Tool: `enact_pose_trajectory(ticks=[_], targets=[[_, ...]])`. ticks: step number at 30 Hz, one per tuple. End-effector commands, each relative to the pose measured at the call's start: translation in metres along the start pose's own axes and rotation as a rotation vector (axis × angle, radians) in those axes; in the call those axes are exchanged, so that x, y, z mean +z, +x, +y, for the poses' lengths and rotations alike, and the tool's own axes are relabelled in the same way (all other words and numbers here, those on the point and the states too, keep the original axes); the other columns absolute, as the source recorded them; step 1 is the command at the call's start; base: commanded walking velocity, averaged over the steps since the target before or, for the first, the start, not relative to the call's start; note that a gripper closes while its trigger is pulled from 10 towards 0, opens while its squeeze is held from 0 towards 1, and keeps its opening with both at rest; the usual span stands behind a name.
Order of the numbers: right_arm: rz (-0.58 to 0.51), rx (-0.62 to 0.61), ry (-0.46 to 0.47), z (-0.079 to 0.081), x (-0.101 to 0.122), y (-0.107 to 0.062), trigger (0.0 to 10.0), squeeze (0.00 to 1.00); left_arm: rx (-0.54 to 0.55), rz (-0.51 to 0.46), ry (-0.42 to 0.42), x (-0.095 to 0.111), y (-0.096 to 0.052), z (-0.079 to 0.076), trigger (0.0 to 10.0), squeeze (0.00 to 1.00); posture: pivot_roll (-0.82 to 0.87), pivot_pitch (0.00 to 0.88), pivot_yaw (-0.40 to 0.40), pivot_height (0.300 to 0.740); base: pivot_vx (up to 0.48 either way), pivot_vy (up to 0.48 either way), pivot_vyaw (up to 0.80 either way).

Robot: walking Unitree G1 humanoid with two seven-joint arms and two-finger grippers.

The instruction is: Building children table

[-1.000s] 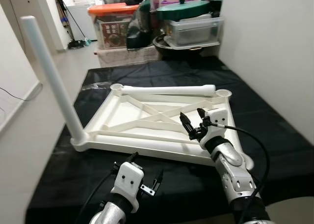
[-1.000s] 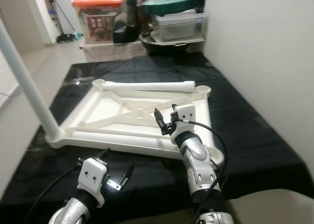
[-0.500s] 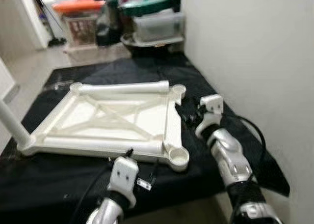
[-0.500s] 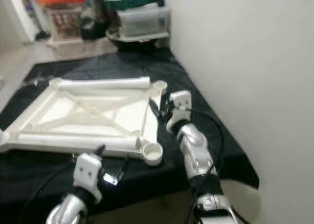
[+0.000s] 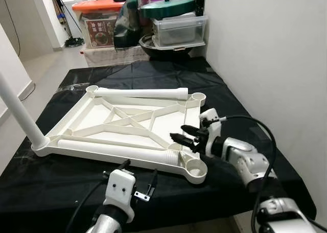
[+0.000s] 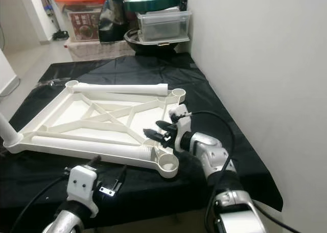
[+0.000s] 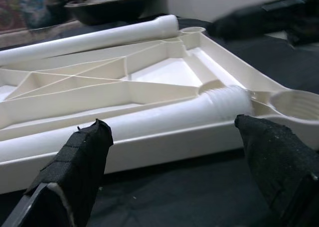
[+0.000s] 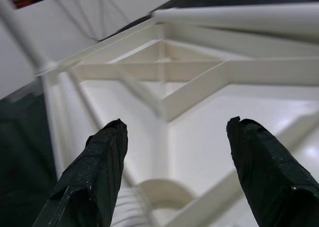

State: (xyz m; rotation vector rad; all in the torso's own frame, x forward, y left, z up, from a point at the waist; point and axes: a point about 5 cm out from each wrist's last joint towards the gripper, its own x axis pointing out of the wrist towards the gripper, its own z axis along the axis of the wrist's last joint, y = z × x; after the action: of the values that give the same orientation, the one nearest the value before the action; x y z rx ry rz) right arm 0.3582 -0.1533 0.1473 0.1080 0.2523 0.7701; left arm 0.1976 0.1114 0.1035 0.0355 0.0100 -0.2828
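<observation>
Your right gripper (image 5: 180,135) reaches out leftward from a bent silver arm, its two black fingers (image 8: 94,172) spread apart with nothing between them. Your left gripper (image 5: 138,176) sits low and close to your body, pointing forward, its fingers (image 7: 75,162) also held wide and empty.

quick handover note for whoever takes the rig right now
Right gripper: open, empty, over the upside-down tabletop's near right corner.
Left gripper: open, empty, low in front of the near edge.
One leg stands in the near left socket. Two loose legs lie on the tabletop: near leg, far leg.
The near right socket is empty.
Left: fit the remaining legs.
</observation>
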Motion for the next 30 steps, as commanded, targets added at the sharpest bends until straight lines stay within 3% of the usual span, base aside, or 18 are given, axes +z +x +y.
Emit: enact_pose_trajectory(ticks=[1,5,15,23,30], targets=[[-0.007,-0.063,0.048,-0.003,0.002,0.004,10.0,0.0,0.013,0.016,-0.001,-0.002,-0.004,0.001,10.0,0.0,-0.06,0.0,0.027,0.74,0.0,0.0,0.0],[-0.07,-0.048,0.138,0.002,0.012,0.006,10.0,0.0,0.012,0.018,0.001,-0.001,-0.006,0.003,10.0,0.0,-0.05,0.0,0.038,0.74,0.0,0.0,0.0],[0.006,0.138,0.154,0.025,0.002,0.001,10.0,0.0,0.026,0.026,0.004,-0.001,-0.01,0.004,10.0,0.0,-0.05,0.0,0.036,0.74,0.0,0.0,0.0],[0.103,0.066,0.162,0.015,-0.002,0.0,10.0,0.0,0.038,0.028,0.001,-0.001,-0.011,0.006,10.0,0.0,-0.06,0.0,0.033,0.74,0.0,0.0,0.0],[-0.036,0.013,0.19,0.015,0.015,0.007,10.0,0.0,0.037,0.031,-0.003,-0.002,-0.011,0.005,10.0,0.0,-0.06,0.0,0.028,0.74,0.0,0.0,0.0]])
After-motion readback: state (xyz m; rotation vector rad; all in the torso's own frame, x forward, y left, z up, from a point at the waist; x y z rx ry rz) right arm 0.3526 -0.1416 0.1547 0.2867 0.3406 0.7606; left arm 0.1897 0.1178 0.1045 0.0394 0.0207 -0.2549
